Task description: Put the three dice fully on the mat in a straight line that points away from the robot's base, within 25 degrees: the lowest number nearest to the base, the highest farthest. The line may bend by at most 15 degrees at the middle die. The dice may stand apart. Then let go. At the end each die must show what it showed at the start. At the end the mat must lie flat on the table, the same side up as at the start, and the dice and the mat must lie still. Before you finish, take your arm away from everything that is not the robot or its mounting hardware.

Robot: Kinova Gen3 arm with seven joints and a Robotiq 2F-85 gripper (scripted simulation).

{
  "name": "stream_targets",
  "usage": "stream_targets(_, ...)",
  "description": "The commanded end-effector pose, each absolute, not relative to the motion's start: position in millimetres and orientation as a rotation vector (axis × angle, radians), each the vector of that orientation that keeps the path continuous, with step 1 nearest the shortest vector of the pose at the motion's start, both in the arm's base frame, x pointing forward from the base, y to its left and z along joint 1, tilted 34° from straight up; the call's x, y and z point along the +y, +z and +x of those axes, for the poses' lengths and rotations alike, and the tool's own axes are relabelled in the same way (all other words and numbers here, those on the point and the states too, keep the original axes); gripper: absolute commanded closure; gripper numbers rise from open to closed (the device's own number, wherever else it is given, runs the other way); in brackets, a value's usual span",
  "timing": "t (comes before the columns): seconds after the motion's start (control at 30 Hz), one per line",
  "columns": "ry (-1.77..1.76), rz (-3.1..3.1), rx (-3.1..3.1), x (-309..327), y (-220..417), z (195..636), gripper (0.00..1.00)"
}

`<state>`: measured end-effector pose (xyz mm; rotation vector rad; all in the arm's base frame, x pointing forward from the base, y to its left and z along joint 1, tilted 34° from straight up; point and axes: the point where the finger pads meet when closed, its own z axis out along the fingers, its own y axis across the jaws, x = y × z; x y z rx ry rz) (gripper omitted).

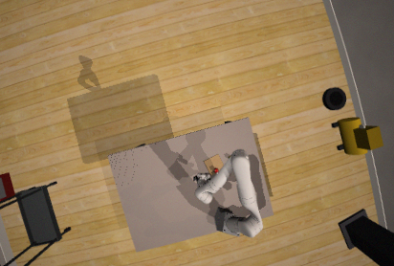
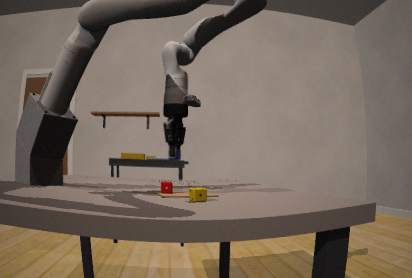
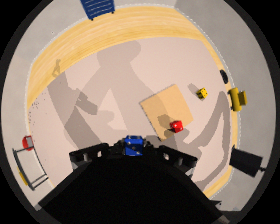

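Observation:
My gripper [image 2: 174,152] hangs well above the table and is shut on a blue die [image 2: 177,156], which also shows between the fingers in the wrist view [image 3: 132,145]. The tan mat [image 3: 167,110] lies flat on the grey table. A red die [image 3: 177,125] sits on the mat near its edge and also shows in the side view [image 2: 166,187]. A yellow die [image 3: 201,92] lies on the table just right of the mat in the wrist view; in the side view [image 2: 198,194] it stands at the mat's edge. From above, the arm hides part of the mat [image 1: 212,163].
The robot's base [image 2: 42,143] stands at one end of the table. A low bench [image 2: 147,163] and a wall shelf [image 2: 125,114] are behind. A dark cart [image 1: 35,215] and a yellow machine [image 1: 359,136] stand on the floor away from the table.

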<state>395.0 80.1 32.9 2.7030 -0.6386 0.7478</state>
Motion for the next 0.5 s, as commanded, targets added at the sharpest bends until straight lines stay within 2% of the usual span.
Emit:
stream_targets(0.0, 0.753, 2.701, -0.625, 80.5, 35.8, 394.4, 0.74)
stream_targets(0.27, 0.751, 2.712, -0.564, 71.8, 41.1, 398.0, 0.74)
stream_targets(0.47, 0.726, 2.721, -0.420, 36.0, 57.5, 401.9, 0.74)
